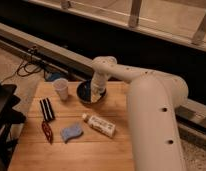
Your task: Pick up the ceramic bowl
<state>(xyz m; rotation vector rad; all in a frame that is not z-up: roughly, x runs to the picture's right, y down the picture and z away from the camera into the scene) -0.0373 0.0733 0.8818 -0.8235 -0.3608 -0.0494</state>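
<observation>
The end effector (97,94) is just above the ceramic bowl (84,93), near the far edge of the table (96,152), beside a white paper cup (61,88); whether it grips anything cannot be told.

1 bowl (84,93), 1 cup (61,88), gripper (97,94) at bowl

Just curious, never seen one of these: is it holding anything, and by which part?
It cannot be told. The gripper is just above the ceramic bowl, by its rim, and the bowl appears to rest on the table.
</observation>
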